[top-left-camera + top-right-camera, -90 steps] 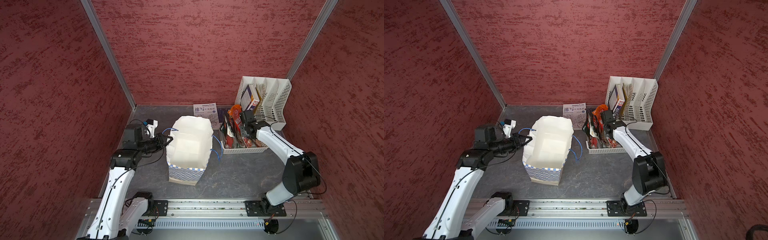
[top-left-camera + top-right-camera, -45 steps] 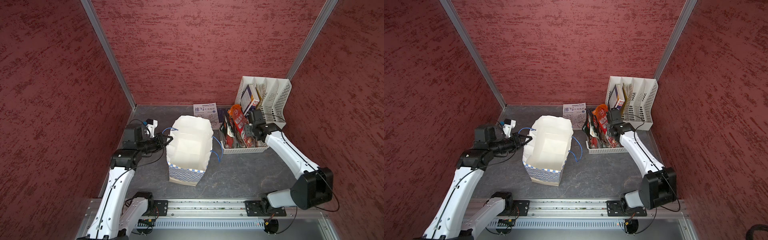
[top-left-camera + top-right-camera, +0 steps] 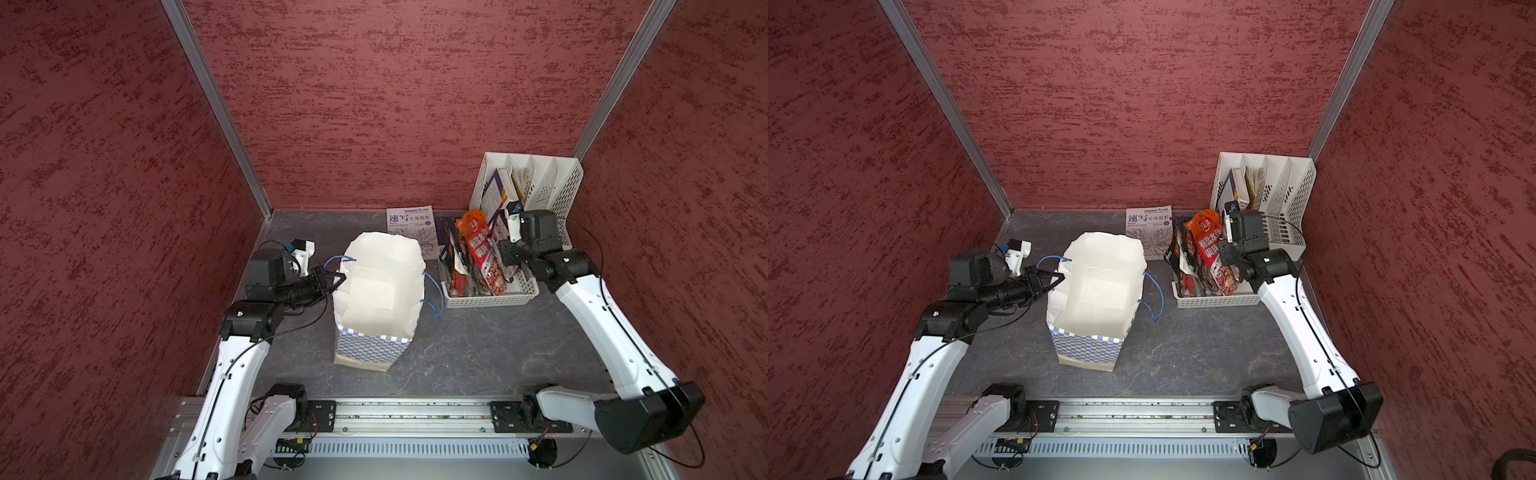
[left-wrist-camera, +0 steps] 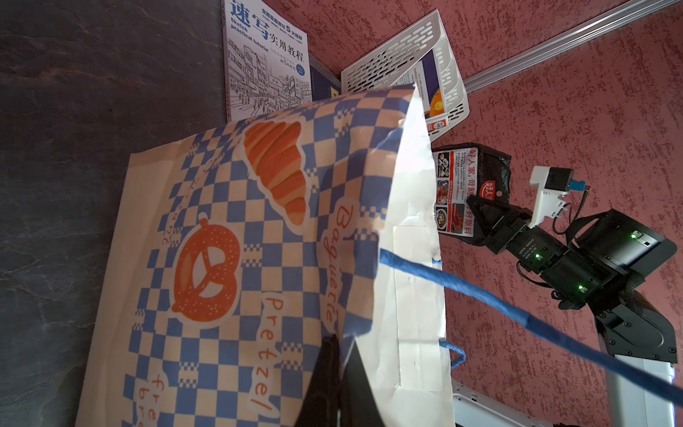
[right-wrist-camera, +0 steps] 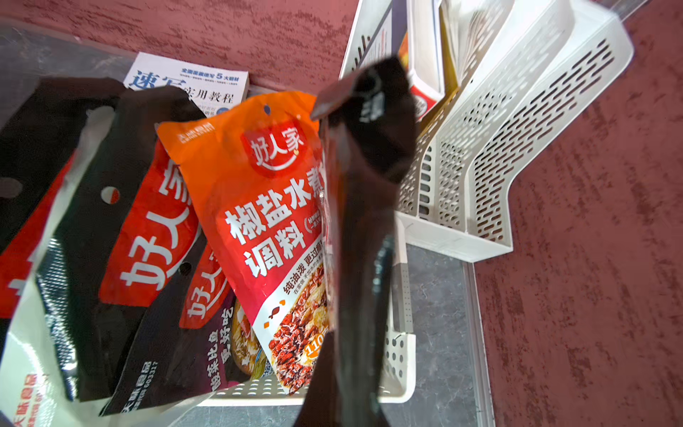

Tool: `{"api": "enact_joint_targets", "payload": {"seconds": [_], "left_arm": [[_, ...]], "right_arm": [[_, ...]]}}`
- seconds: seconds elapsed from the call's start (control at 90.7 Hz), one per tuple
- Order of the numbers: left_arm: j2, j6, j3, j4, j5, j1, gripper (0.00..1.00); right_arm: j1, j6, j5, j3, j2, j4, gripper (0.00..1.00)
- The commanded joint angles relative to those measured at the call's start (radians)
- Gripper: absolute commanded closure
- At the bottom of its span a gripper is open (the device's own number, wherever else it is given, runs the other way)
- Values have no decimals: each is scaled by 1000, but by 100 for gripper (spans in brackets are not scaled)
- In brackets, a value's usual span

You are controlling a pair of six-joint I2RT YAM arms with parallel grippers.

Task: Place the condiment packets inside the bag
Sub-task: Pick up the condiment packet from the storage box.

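Observation:
The bag [image 3: 370, 347] [image 3: 1088, 349] stands upright and open at mid-table, its white inside facing up. My left gripper [image 3: 332, 280] [image 4: 340, 355] is shut on the bag's left rim, one finger inside and one outside the paper. Several condiment packets [image 3: 478, 249] [image 5: 258, 207] stand in a white basket [image 3: 490, 300] to the bag's right; the orange one is most visible. My right gripper [image 3: 508, 259] [image 5: 351, 362] is shut on a black packet [image 5: 366, 166] [image 4: 480, 173] at the basket's right end, next to the orange packet.
A white file rack [image 3: 557, 195] with books stands in the back right corner, close behind my right wrist. A sketch booklet [image 3: 409, 224] lies flat behind the bag. Blue cord handles [image 3: 432, 291] hang off the bag's sides. Red walls enclose three sides.
My right gripper has closed on the black packet and risen, its arm swinging outward. The left gripper and the bag have not moved.

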Motion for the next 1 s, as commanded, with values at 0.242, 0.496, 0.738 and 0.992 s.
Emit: {"api": "enact_joint_targets", "payload": {"seconds": [0.242,0.496,0.738,0.992], "left_arm": [[-6,-4,-12,37,-1,7,100],[13,9,-2,37,7,7,100],[14,6,-5,43,6,3,100],[19,17,-16,45,9,-1,100]], "right_arm": [[-6,132,101,263,78,-139,100],[5,119,-329,398,-7,-129,100],[56,111,-705,523,-33,21,100],[279,20,-851,682,74,31,100]]}}
